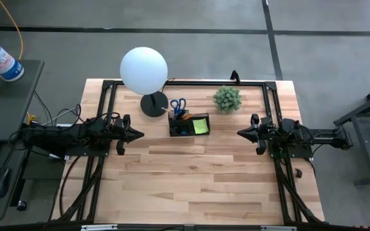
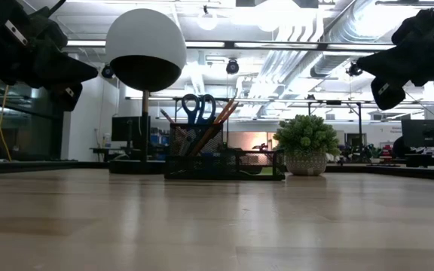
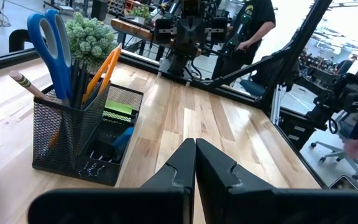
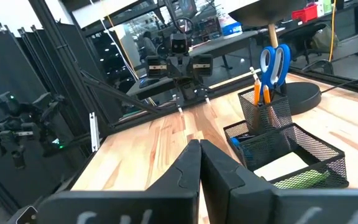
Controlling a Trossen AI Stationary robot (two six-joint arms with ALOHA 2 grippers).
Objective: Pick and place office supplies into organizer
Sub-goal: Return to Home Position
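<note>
High view showed scissors (image 1: pixel 178 104), pencils (image 3: pixel 106 67) and sticky-note pad (image 1: pixel 200 126) inside the organizer (image 1: pixel 189 135), so the task appeared complete; left gripper (image 1: pixel 137 135) and right gripper (image 1: pixel 241 133) hung empty on opposite sides of the organizer, fingers pressed together.

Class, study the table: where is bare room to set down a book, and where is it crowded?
Widest bare wood: the table half away from the lamp. A bare strip also runs between the left gripper and right gripper, beside the organizer. Crowded: the edge with lamp, organizer and plant.
</note>
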